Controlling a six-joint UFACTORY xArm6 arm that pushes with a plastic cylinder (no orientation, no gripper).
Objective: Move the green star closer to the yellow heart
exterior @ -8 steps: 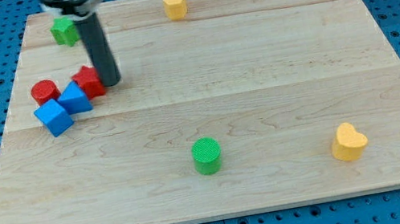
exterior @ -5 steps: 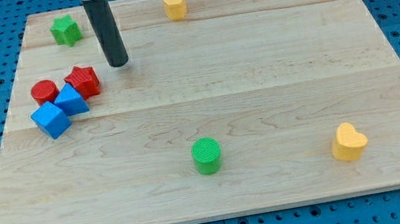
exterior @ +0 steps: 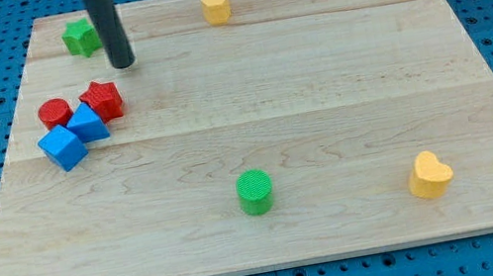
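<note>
The green star (exterior: 80,36) lies near the board's top-left corner. The yellow heart (exterior: 428,175) lies at the bottom right, far from it. My tip (exterior: 123,64) rests on the board just right of and slightly below the green star, a small gap apart from it. The rod rises out of the view's top.
A red star (exterior: 103,100), a red cylinder (exterior: 55,114), a blue cube and a blue triangle (exterior: 75,134) cluster at the left, below my tip. A yellow block (exterior: 217,7) sits at the top middle. A green cylinder (exterior: 256,192) stands at the bottom middle.
My tip has moved up and to the left, away from the red star and toward the green star. The red star and the two blue blocks have moved slightly left.
</note>
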